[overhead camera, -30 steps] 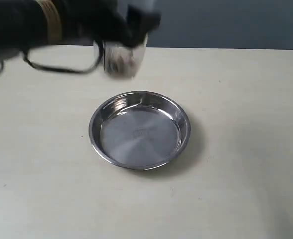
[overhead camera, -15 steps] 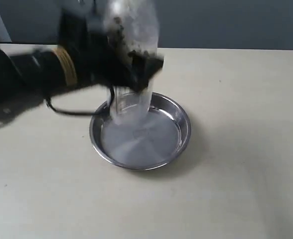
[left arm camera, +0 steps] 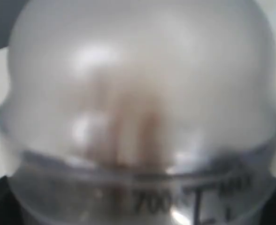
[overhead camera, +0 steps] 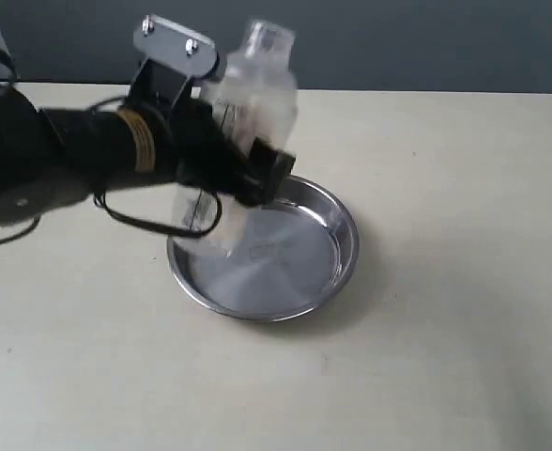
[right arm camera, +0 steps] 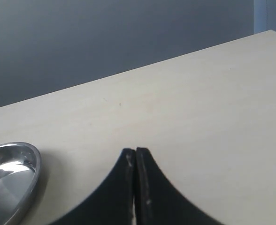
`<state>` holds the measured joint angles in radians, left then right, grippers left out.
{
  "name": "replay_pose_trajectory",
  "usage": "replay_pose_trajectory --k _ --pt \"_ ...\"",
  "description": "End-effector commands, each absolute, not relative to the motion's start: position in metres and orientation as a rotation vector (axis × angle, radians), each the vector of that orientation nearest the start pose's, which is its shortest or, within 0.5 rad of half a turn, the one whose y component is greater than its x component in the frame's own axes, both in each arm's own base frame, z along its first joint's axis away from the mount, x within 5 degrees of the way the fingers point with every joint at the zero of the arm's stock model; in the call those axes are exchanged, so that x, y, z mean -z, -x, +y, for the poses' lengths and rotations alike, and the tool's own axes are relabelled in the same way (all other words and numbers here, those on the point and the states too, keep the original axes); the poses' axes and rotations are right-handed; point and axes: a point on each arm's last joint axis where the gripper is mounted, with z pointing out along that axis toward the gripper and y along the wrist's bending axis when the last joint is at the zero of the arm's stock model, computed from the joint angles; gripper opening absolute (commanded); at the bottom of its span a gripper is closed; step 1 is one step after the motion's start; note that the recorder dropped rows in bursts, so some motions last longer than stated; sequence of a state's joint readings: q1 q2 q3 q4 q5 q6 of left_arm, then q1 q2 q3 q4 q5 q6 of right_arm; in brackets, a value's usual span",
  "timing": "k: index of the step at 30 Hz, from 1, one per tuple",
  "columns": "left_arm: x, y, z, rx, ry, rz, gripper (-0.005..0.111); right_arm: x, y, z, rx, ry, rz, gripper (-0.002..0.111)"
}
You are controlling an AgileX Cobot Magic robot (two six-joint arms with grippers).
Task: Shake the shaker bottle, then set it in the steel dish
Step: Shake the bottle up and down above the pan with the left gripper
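Arm (overhead camera: pixel 79 150), black, reaches in from the left of the exterior view. Its left gripper (overhead camera: pixel 237 167) is clamped on the middle of the shaker bottle (overhead camera: pixel 257 89), which is tilted over the left part of the steel dish (overhead camera: pixel 347 240), probably for lowering. The bottle is clear smooth plastic with a domed shoulder; the dish is round, shallow and shiny. The right gripper (right arm camera: pixel 135 187), closed on nothing, waits over the pale table (right arm camera: pixel 213 103).
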<state>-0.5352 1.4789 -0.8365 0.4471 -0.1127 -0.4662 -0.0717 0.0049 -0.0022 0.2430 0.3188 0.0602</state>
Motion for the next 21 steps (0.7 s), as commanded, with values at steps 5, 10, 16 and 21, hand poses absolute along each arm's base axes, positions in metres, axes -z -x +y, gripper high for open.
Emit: replay_pose_trajectory --k 5,10,16,21 --pt "-0.222 -0.271 -0.168 0.542 -0.408 2.003 0.000 -0.186 -0.055 0.003 -0.217 -0.263 1.768 -0.001" --pt "-0.323 -0.248 -0.172 0.545 -0.549 1.573 0.000 -0.186 -0.055 0.003 -0.217 -0.263 1.768 -0.001" --pt "-0.221 -0.272 -0.159 0.475 -0.383 1.972 0.000 -0.186 -0.055 0.003 -0.217 -0.263 1.768 -0.001" --pt "-0.321 -0.266 -0.142 0.287 -0.524 1.575 0.000 -0.186 -0.055 0.003 -0.217 -0.263 1.768 -0.001"
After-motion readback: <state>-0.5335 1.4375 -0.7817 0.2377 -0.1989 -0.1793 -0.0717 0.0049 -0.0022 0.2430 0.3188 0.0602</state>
